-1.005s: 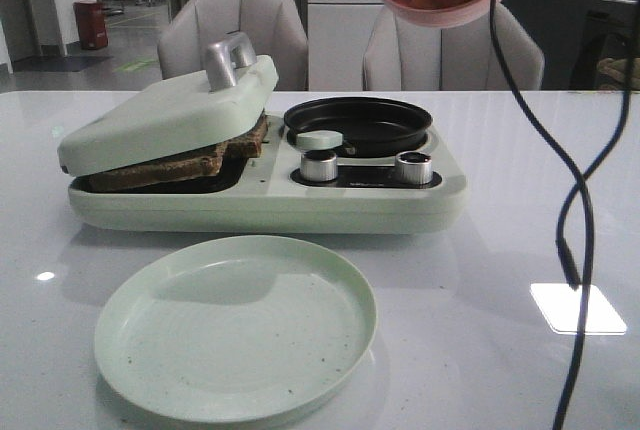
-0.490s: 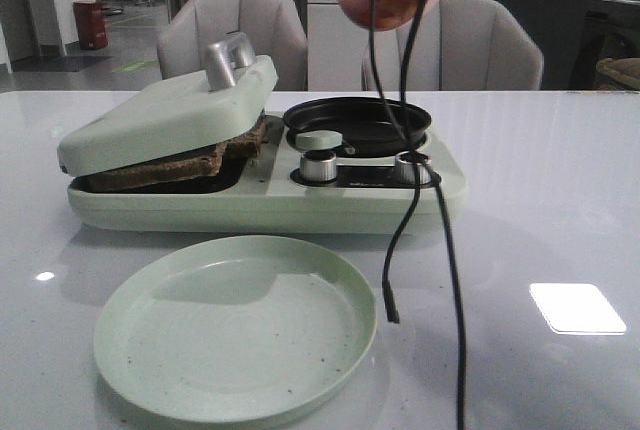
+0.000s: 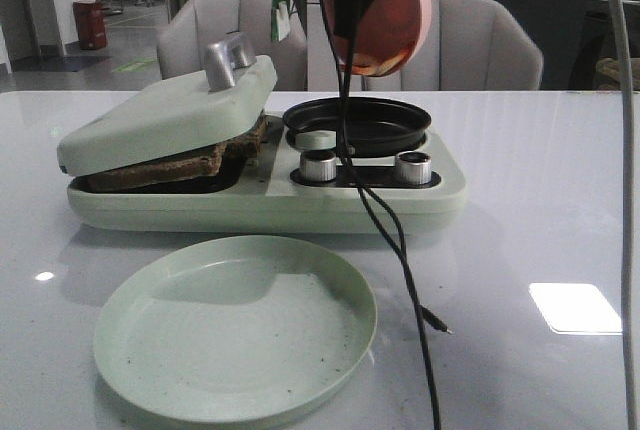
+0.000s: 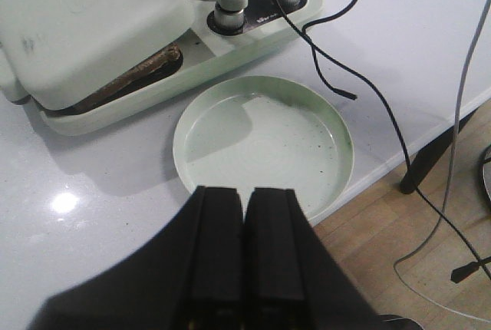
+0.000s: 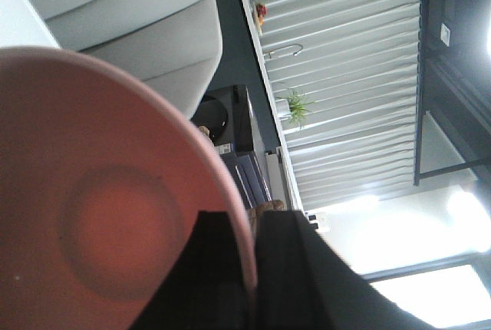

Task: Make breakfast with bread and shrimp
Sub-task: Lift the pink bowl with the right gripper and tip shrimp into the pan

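Note:
My right gripper (image 5: pixel 252 230) is shut on the rim of a pink bowl (image 3: pixel 385 15) and holds it tipped on its side above the black round pan (image 3: pixel 358 122) of the pale green breakfast machine. The bowl's inside (image 5: pixel 100 215) looks bare in the right wrist view. But orange shrimp shows inside it, at the lower side, in the front view. The bread (image 3: pixel 170 162) lies in the machine's left bay under the part-lowered lid (image 3: pixel 165 115); only its brown edges show, also in the left wrist view (image 4: pixel 130 80). My left gripper (image 4: pixel 245 196) is shut and empty above the near rim of the green plate (image 4: pixel 337 127).
The green plate (image 3: pixel 340 280) lies in front of the machine and holds nothing but crumbs. A black cable (image 3: pixel 385 220) hangs from my right arm across the machine's knobs (image 3: pixel 320 165) to the table. A grey cable (image 3: pixel 628 200) hangs at the far right. The table edge runs just past the plate (image 4: pixel 399 161).
The pink bowl has moved left and down, from high at the right to over the black pan, and has tipped onto its side. The black cable swung left with it.

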